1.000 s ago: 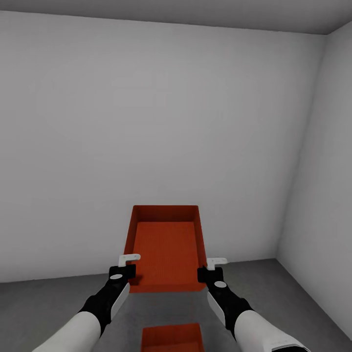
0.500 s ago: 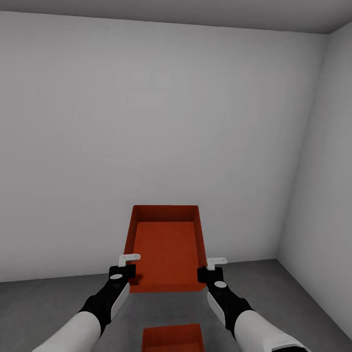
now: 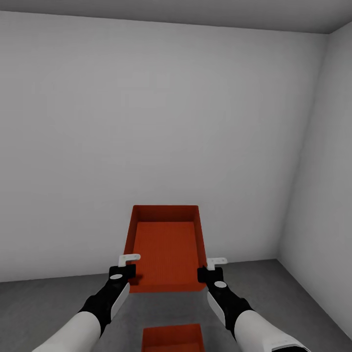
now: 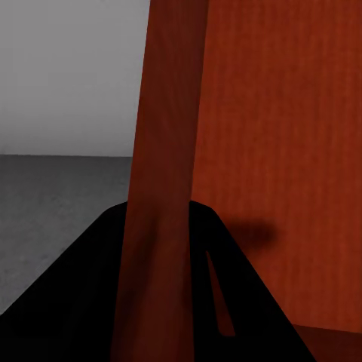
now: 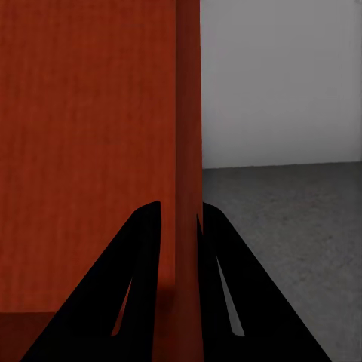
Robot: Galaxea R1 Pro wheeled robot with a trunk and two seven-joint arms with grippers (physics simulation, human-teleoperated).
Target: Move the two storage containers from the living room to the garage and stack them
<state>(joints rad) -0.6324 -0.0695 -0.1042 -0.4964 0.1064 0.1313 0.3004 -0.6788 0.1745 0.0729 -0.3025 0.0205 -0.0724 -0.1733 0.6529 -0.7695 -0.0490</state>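
I hold one orange-red storage container in the air in front of me, its open side tipped toward my head camera. My left gripper is shut on its left side wall near the closer corner. My right gripper is shut on the right side wall. In each wrist view the dark fingers straddle the thin wall. The other storage container rests on the garage's dark grey floor, below and nearer than the held one, cut off by the picture's lower edge.
A plain grey wall stands straight ahead and a second wall closes the right side, meeting in a corner. Bare concrete floor stretches to the left and to the right of my arms.
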